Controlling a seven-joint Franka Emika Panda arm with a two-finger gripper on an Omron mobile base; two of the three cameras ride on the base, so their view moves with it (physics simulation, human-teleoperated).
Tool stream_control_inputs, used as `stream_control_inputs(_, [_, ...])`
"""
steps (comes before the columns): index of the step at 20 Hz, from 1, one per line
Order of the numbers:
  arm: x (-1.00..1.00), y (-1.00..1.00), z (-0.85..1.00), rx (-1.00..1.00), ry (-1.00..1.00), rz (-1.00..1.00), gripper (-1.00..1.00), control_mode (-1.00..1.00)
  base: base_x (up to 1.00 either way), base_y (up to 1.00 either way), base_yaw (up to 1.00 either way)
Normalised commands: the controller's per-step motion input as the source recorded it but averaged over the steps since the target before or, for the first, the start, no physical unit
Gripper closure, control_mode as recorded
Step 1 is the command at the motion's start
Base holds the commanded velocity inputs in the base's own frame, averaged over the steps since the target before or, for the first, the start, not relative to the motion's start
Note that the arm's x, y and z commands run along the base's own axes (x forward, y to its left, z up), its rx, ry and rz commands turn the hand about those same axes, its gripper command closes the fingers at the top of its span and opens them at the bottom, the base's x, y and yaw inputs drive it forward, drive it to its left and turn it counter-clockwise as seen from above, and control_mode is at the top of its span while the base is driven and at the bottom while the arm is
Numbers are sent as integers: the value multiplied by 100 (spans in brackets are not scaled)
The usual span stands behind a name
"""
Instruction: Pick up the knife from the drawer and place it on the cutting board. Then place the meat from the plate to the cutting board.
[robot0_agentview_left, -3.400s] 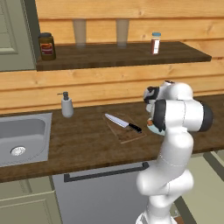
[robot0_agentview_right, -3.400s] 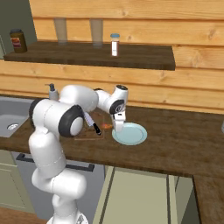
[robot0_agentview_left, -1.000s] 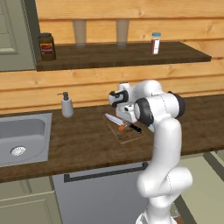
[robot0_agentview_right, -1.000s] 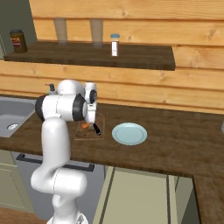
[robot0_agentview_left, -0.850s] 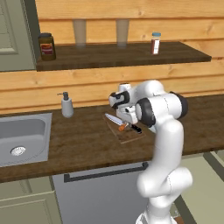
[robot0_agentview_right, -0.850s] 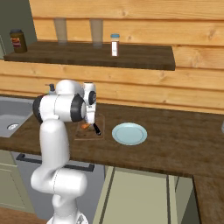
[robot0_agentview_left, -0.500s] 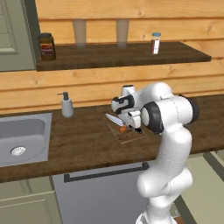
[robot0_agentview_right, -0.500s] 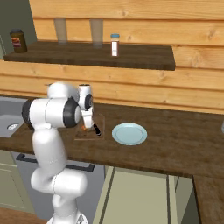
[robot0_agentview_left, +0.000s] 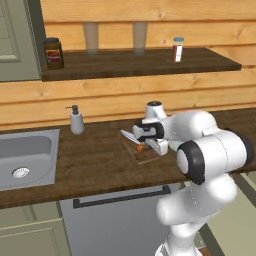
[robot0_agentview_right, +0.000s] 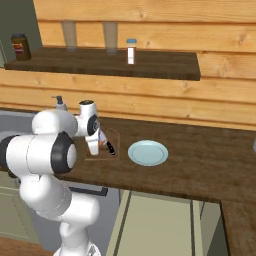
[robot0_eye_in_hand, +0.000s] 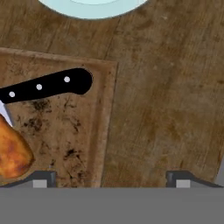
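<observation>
Hand view: the counter (robot0_eye_in_hand: 166, 109) carries the cutting board (robot0_eye_in_hand: 74, 144), bearing the knife (robot0_eye_in_hand: 43, 87), handle toward the plate (robot0_eye_in_hand: 94, 6), and the meat (robot0_eye_in_hand: 13, 153) beside its blade. Spread empty, the claw (robot0_eye_in_hand: 109, 178) hovers off the meat's side.

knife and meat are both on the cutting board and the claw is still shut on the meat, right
Not quite. The knife and meat do lie on the cutting board, but the claw is open, holding nothing. The hand view shows its tips spread wide, the meat beside one.
</observation>
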Motion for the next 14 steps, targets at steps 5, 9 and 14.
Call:
stream_control_inputs(5, [-54, 0, 34, 0, -15, 0, -100, -100, 0, 0, 0])
stream_control_inputs(9, [-58, 0, 30, 0, -10, 0, -100, -100, 0, 0, 0])
stream_control_inputs(14, [-57, -2, 35, 0, -9, 0, -100, -100, 0, 0, 0])
